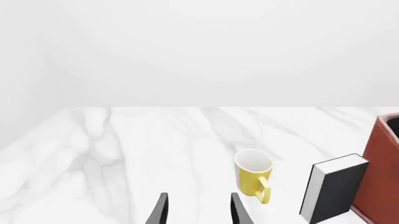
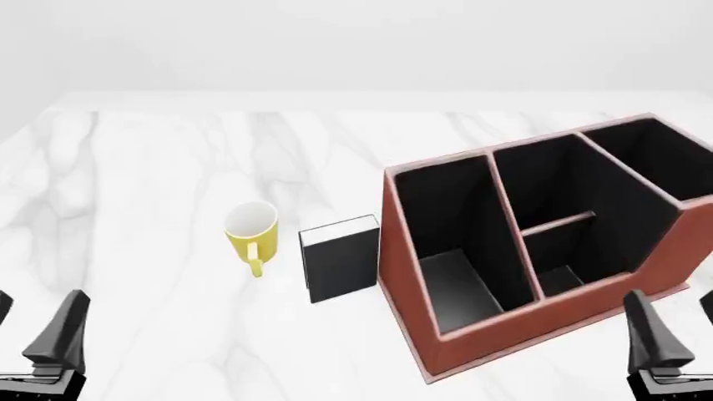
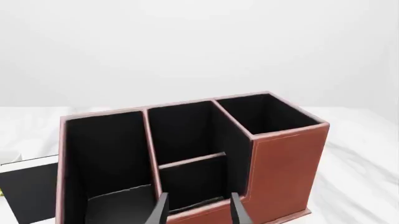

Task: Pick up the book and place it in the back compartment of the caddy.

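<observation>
The book (image 2: 341,261) stands upright on the surface (image 2: 156,167), just left of the caddy's (image 2: 415,276) left wall; whether they touch, I can't tell. Its white page edges face left toward the mug (image 2: 250,230), a yellow one standing upright near the book, mouth pointing up. The caddy sits right of centre, black inside, thin dividers splitting it into several compartments, the far one tallest. Left hand (image 1: 198,209) hovers at the near left corner, fingers parted, gripping nothing. Right hand (image 3: 198,209) hovers at the near right, fingers apart too, nothing between them, facing the caddy.
</observation>
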`<state>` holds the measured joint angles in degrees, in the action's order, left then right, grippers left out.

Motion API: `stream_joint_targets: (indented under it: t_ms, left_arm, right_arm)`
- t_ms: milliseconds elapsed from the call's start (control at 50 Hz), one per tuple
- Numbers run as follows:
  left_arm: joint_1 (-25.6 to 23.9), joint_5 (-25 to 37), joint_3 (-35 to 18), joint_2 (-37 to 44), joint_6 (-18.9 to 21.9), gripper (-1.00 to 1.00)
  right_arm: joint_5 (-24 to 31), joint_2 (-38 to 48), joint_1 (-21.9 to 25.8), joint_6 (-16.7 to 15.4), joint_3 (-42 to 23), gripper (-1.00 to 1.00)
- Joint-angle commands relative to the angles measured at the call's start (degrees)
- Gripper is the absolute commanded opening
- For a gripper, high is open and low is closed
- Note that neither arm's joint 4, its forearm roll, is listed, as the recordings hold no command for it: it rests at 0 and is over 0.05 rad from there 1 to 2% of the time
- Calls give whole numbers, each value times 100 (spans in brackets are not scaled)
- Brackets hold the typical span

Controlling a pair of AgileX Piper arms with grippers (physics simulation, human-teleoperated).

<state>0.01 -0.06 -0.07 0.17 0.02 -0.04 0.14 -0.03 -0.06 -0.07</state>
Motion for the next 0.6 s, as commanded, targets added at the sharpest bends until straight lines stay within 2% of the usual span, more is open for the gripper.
stream_joint_targets:
  t_ms: [20,120,160,200,240,280,320,340,360,380,400,460,500,520,580,600]
  left_arm:
    - [12,-37,-7,65,39,100]
    - [119,-138,-3,188,82,100]
    - [78,-227,-6,352,10,100]
    - [184,-179,-99,405,-231,100]
    - [46,-24,-325,478,-58,100]
    - [-184,103,-597,596,323,100]
    - [-265,102,-939,981,233,100]
    - [-362,111,-1074,1121,312,100]
    - [-362,109,-1075,1125,312,100]
    - [-562,174,-1363,1392,507,100]
    - [-562,172,-1366,1397,507,100]
    - [-839,268,-1977,1988,864,100]
    - [-956,356,-2283,2293,856,100]
    - [-1070,382,-2485,2559,997,100]
    - [-1258,458,-2911,2990,1397,100]
    - [-1258,458,-2914,2992,1397,100]
  right_arm:
    - [-6,30,-11,-18,-14,100]
    - [-7,30,-20,-35,-10,100]
    - [-6,28,-18,-27,-12,100]
    - [-10,34,-26,-16,-12,100]
    - [-12,34,-20,-23,-9,100]
    - [-17,38,-16,-28,-8,100]
    - [-17,39,-13,-21,-8,100]
    - [-14,37,-11,-20,-8,100]
    - [-11,33,-5,-19,-10,100]
    - [-11,35,-6,-16,-10,100]
    - [-11,35,-6,-16,-10,100]
    - [-12,35,-1,-15,-7,100]
    - [-13,39,-1,-15,-9,100]
    - [-13,39,-1,-14,-9,100]
    - [-16,41,-1,-13,-7,100]
    - [-16,41,-1,-13,-7,100]
